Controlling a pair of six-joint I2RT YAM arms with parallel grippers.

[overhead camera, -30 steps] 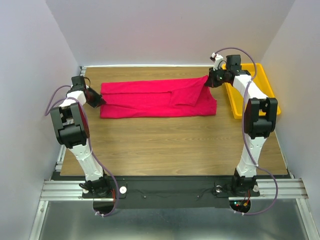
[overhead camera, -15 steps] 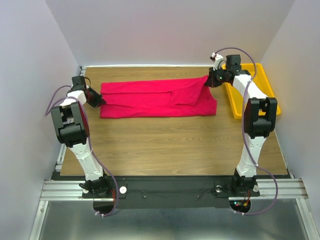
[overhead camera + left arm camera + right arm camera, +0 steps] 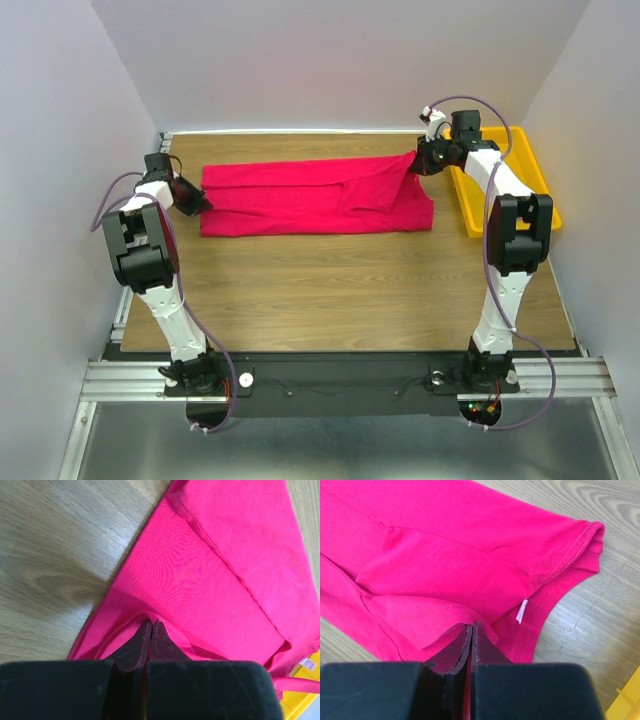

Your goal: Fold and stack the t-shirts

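Note:
The crimson-pink t-shirt [image 3: 310, 197] lies folded lengthwise into a long band across the far half of the table. My left gripper [image 3: 198, 203] is shut on the t-shirt's left edge; in the left wrist view [image 3: 151, 625] the cloth is pinched between the closed fingers. My right gripper [image 3: 416, 163] is shut on the t-shirt's far right corner and holds it slightly raised; in the right wrist view [image 3: 472, 626] the fingers pinch a hem fold next to the white neck label [image 3: 522, 611].
A yellow plastic tray [image 3: 520, 190] stands at the far right, right of the t-shirt, under the right arm. The wooden table [image 3: 340, 290] runs from the t-shirt to the near edge. White walls close the left, back and right sides.

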